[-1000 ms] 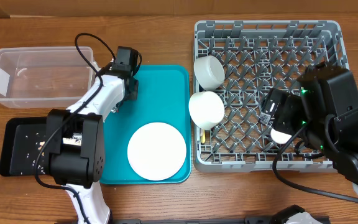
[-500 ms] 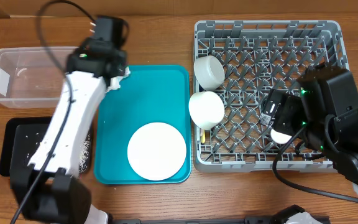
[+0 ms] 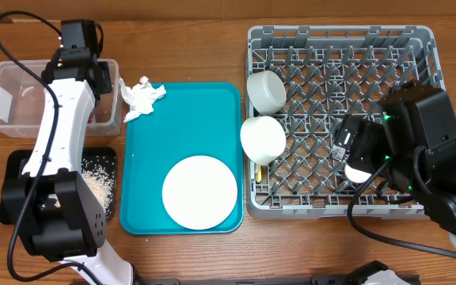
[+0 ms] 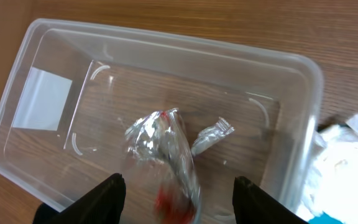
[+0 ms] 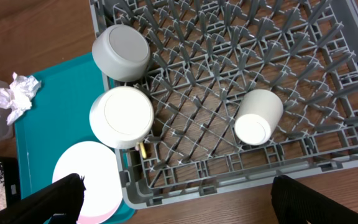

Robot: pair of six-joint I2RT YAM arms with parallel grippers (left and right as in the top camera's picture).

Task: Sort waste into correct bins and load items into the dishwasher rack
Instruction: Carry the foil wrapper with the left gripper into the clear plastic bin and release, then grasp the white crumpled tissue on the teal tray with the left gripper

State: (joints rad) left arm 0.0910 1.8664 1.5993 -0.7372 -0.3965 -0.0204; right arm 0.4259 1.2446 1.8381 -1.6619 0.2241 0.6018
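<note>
My left gripper (image 4: 179, 183) hangs open over the clear tub (image 4: 36, 37), one of the bins. The silver foil wrapper with red bits (image 4: 160, 140) is a blur between its spread jaws, inside the tub. From overhead this gripper (image 3: 93, 77) is at the tub's right end. The black tray (image 3: 22, 182) holds rice grains (image 3: 97, 184). The grey dishwasher rack (image 5: 229, 180) carries two white bowls (image 5: 122, 53) (image 5: 122, 117), a white cup (image 5: 258, 117) and a yellow utensil (image 5: 141, 149). My right gripper (image 5: 178, 183) is open and empty above the rack.
A teal tray (image 3: 204, 119) with a white plate (image 3: 199, 192) lies between the bins and the rack. A crumpled white napkin (image 3: 141, 95) sits at the tray's back left corner, beside the tub. The right arm covers the rack's right side.
The left arm swung left from the teal tray to over the clear tub. Its jaws went from shut to open and the foil wrapper dropped away. The right arm stayed still.
</note>
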